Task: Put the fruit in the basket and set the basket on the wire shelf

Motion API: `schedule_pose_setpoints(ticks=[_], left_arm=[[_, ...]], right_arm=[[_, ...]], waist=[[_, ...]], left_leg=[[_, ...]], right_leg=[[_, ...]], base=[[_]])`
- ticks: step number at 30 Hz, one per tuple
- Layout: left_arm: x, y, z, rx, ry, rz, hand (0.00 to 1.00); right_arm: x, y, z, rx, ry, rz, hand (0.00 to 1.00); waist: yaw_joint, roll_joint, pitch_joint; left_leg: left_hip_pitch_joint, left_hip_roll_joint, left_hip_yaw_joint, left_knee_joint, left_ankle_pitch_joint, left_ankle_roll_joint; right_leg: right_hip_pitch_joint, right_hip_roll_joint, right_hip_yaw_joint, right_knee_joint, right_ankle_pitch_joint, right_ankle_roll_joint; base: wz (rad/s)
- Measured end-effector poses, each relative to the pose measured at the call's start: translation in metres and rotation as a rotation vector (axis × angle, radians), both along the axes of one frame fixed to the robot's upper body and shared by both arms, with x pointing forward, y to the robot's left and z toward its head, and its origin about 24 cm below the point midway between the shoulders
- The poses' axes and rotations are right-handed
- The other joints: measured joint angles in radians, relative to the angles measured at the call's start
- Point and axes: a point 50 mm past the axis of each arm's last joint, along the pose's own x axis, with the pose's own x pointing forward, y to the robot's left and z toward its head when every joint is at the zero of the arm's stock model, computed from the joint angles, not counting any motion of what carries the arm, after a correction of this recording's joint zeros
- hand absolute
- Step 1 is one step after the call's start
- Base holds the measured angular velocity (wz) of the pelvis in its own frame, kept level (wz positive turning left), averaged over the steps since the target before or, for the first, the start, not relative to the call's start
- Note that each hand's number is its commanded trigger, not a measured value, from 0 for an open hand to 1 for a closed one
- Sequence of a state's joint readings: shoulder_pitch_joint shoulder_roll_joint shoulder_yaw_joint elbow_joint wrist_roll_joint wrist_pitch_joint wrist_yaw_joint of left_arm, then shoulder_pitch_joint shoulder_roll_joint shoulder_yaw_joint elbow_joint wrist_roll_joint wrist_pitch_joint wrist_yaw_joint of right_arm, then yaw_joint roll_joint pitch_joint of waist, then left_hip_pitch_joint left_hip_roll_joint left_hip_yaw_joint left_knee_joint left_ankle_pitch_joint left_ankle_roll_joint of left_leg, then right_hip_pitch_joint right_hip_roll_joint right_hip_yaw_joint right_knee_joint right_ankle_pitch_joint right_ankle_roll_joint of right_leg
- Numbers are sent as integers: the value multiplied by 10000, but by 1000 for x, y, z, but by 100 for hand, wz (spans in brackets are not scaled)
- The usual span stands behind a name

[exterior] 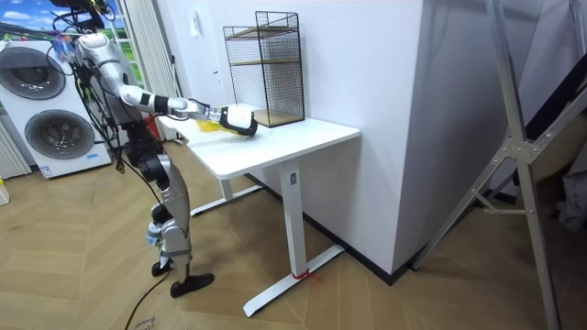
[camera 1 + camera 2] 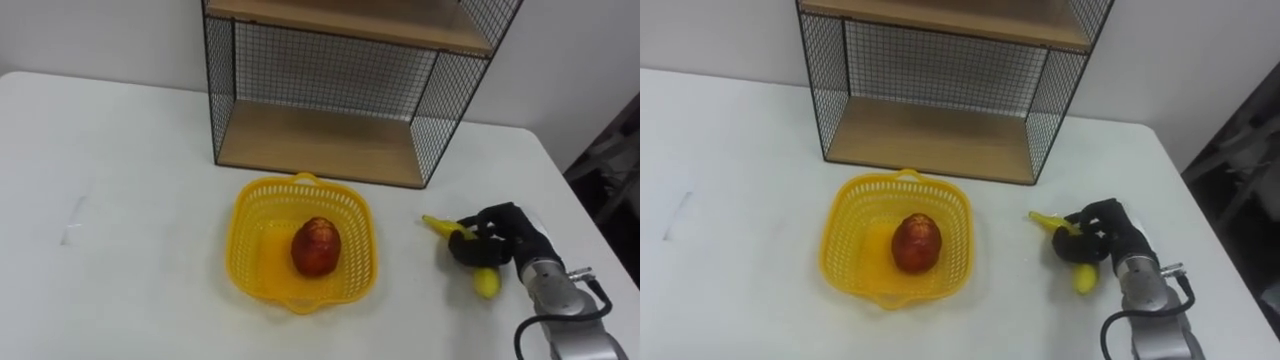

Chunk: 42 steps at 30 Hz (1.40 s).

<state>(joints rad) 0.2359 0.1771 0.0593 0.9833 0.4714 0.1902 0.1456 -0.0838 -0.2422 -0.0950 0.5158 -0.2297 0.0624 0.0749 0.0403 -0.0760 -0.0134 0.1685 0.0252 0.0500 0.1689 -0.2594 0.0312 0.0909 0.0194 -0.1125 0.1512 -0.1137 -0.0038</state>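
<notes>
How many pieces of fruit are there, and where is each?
2. A red fruit lies in the yellow basket on the table. A banana lies on the table right of the basket, with the right hand curled round it. None looks hidden.

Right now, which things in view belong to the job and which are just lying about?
Job: yellow basket, red fruit in it, banana gripped by the right hand, wire shelf.
Lying about: table (support only), washing machines, metal frame.
</notes>
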Motion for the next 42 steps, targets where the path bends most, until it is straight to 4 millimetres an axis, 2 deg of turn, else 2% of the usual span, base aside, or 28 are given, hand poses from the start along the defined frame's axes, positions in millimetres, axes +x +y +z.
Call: schedule_pose_setpoints(ticks=[5,8,10,16,22,28,32,33,34,36,39,42], left_arm=[[1,-9,-3,-244,68,-187,0],[-2,-11,-6,-391,211,-202,0],[-2,-11,-6,-422,178,-241,0],[-13,-15,-8,-568,320,-161,0],[-16,-17,-8,-645,402,-148,0],[-15,-20,-9,-878,477,-273,0],[-13,-22,-10,-936,481,-382,0],[-12,-22,-10,-940,490,-385,0],[-12,-22,-10,-951,458,-384,0],[-8,-21,-9,-957,322,-431,0],[-2,-21,-9,-1053,223,-507,0],[5,-20,-8,-1140,79,-614,0]], right_arm=[[-5,19,12,1663,-683,359,100],[-6,43,21,3214,-1217,1055,100],[-2,56,32,4365,-1738,1437,100],[3,70,60,6817,-3004,2061,100],[3,74,64,8406,-3233,2191,100],[4,77,72,8488,-3444,2707,100],[5,81,80,8470,-3676,3096,100],[6,83,82,8354,-3694,3277,100],[8,85,84,8088,-3725,3460,100],[9,88,92,7498,-3919,3895,100],[8,96,106,6311,-4257,4753,100],[11,101,112,5123,-4289,5498,100]], waist=[[-49,249,135],[-54,361,192],[-45,399,188],[-44,341,144],[-82,330,102],[-88,496,92],[-60,507,97],[-47,470,77],[-47,484,86],[-20,426,34],[5,369,33],[98,286,83]], left_leg=[[-34,16,231,-39,1,-2],[-118,4,300,-46,5,-1],[-199,0,303,-5,9,3],[-233,4,297,3,9,3],[-262,17,259,-11,7,6],[-280,4,282,2,6,3],[-278,-2,268,11,6,3],[-271,-1,284,16,6,3],[-273,-1,290,25,6,3],[-397,3,293,39,10,4],[-412,0,305,36,11,4],[-413,-2,303,32,11,5]], right_leg=[[-129,36,179,23,17,-27],[-283,35,268,78,17,-27],[-370,24,265,77,17,-26],[-373,15,289,26,14,-22],[-364,-3,243,33,15,-19],[-417,10,242,142,15,-20],[-426,7,240,163,15,-20],[-428,9,252,170,15,-21],[-442,9,254,183,15,-20],[-578,2,264,202,17,-23],[-600,13,302,195,20,-28],[-601,12,271,192,20,-28]], base=[[-14],[-7],[0],[0],[1],[0],[0],[-3],[-4],[-3],[0],[0]])
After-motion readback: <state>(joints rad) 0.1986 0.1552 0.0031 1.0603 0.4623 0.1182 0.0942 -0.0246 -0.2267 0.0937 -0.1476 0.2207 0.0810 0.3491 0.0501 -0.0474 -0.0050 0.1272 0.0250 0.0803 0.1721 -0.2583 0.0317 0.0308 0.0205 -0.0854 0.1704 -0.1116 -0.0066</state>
